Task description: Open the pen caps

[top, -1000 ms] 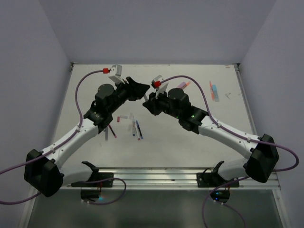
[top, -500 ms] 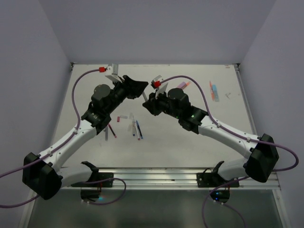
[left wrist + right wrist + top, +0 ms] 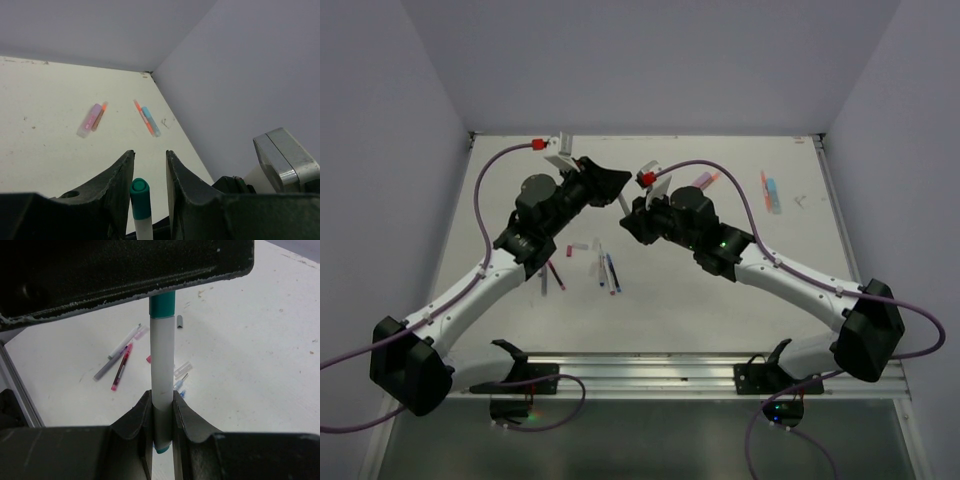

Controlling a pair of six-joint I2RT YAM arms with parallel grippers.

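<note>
One second on, left hand narrower, flanking teal cap untouched, right hand gripping white pen

No writing, labels, brands or numbers can be read anywhere, whether on the pens or the table.

Teal cap on white pen btwn L jaws; other pens on table.

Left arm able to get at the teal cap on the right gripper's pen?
Likely yes: the teal cap sits between the left gripper's open jaws, nothing in between, and the right gripper clamps the white pen.
</note>
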